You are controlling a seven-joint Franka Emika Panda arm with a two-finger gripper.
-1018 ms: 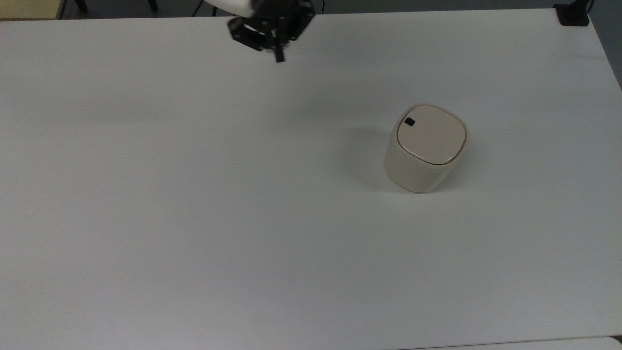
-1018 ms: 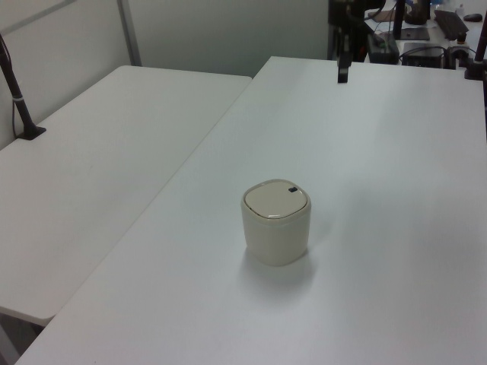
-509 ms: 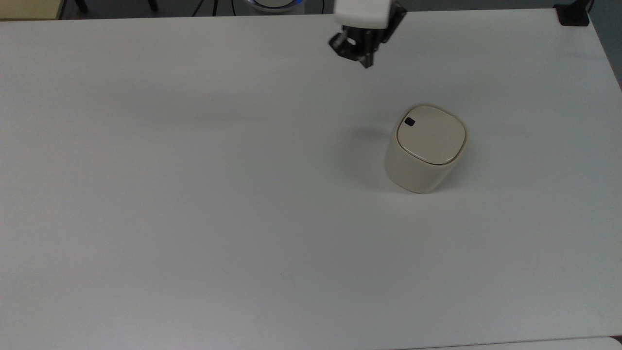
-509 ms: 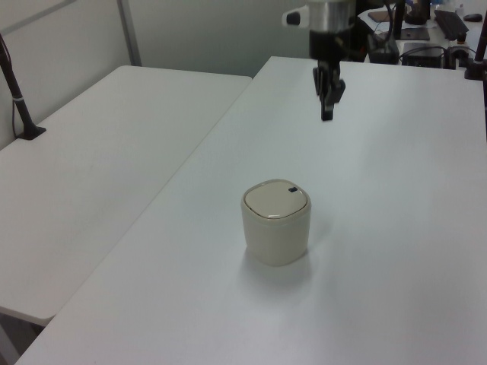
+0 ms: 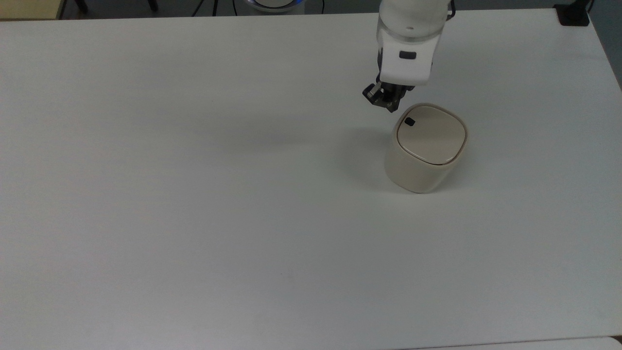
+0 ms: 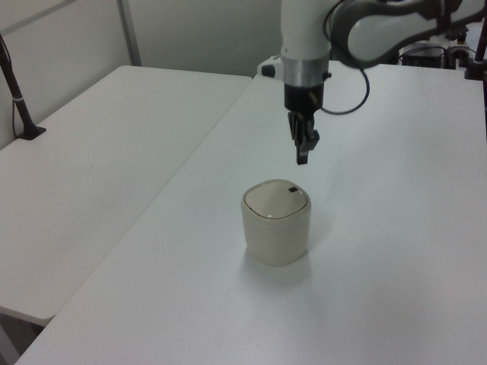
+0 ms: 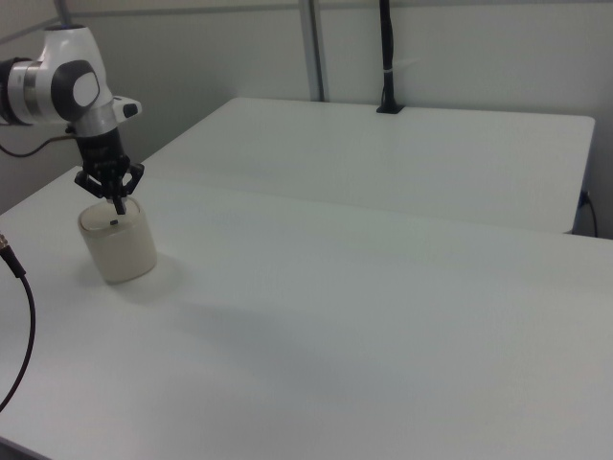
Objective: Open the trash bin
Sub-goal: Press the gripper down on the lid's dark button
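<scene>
Left view: claw (image 6: 303,157) above trash bin (image 6: 276,224); lid shut.

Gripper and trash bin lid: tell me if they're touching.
Apart. In the left view the gripper hangs above the trash bin, with white table visible between its fingertips and the lid.

The cream-beige trash bin (image 5: 422,155) stands upright on the table (image 5: 194,194), lid apparently shut flat, black button (image 5: 409,122) near one corner.
</scene>
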